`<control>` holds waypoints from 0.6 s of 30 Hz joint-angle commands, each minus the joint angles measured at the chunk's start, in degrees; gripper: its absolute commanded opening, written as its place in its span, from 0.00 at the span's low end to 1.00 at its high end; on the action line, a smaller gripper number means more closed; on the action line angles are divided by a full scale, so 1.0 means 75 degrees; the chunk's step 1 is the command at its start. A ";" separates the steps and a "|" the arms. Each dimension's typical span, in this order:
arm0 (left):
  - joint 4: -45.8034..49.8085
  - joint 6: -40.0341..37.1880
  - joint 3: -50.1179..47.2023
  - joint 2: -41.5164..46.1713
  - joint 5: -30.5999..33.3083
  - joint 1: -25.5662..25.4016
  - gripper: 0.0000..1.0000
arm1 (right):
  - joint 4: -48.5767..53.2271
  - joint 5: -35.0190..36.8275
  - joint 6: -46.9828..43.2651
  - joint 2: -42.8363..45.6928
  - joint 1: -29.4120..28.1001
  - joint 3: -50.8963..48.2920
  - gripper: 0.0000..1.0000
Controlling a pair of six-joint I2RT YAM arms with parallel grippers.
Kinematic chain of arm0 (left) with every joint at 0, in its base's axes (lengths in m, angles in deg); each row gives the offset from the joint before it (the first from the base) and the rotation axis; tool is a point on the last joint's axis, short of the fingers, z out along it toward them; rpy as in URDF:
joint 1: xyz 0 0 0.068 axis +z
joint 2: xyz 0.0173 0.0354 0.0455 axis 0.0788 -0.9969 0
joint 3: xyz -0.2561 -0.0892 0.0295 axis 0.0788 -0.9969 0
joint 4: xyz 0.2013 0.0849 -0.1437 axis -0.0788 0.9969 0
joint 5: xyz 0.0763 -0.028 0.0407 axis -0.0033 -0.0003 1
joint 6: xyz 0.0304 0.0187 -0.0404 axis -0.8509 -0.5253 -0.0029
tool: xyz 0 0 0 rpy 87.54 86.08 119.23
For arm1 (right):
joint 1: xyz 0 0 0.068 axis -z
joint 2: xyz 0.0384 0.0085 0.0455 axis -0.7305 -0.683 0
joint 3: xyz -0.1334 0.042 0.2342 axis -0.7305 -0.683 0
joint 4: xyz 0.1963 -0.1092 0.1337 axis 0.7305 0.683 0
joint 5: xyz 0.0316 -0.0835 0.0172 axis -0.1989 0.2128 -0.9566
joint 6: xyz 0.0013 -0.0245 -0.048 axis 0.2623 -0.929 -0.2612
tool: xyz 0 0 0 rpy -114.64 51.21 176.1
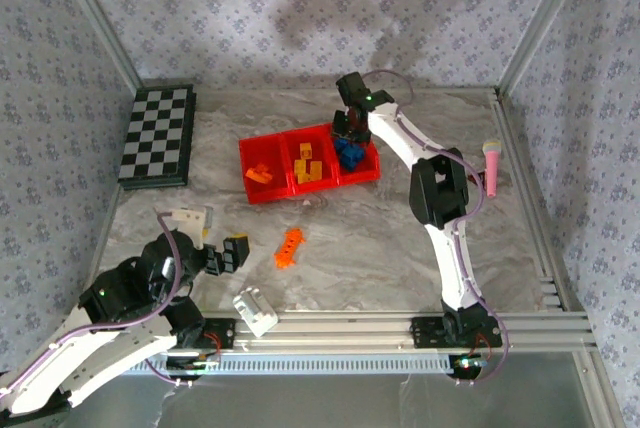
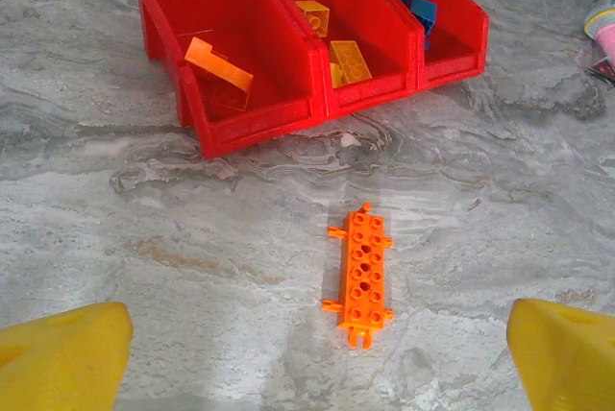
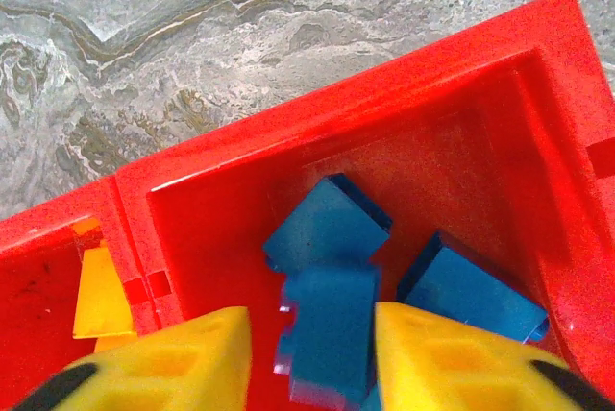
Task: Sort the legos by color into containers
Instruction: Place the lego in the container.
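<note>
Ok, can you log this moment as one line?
right gripper over blue-lego bin, blue lego between fingers, grip unclear | left gripper open, facing orange lego on table | task unfinished

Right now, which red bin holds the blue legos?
The right-end bin, under the right gripper; the middle bin holds yellow, the left-end bin orange.

no readable text, labels, numbers
</note>
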 commanded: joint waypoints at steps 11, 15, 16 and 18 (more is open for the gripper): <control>-0.0173 -0.0161 0.0021 -0.0151 -0.0109 -0.0060 1.00 | 0.0200 0.0231 -0.0339 0.1220 -0.0225 -0.0661 0.75; -0.0171 -0.0161 0.0021 -0.0139 -0.0100 -0.0059 1.00 | 0.0110 0.0646 -0.0304 0.1999 -0.0632 -0.1473 0.78; -0.0164 -0.0161 0.0021 -0.0144 -0.0093 -0.0061 1.00 | -0.0074 0.0775 -0.0174 0.2294 -0.0802 -0.1892 0.78; -0.0161 -0.0161 0.0029 -0.0134 -0.0078 -0.0060 1.00 | -0.0490 0.1057 0.0165 0.2890 -0.1178 -0.2769 0.78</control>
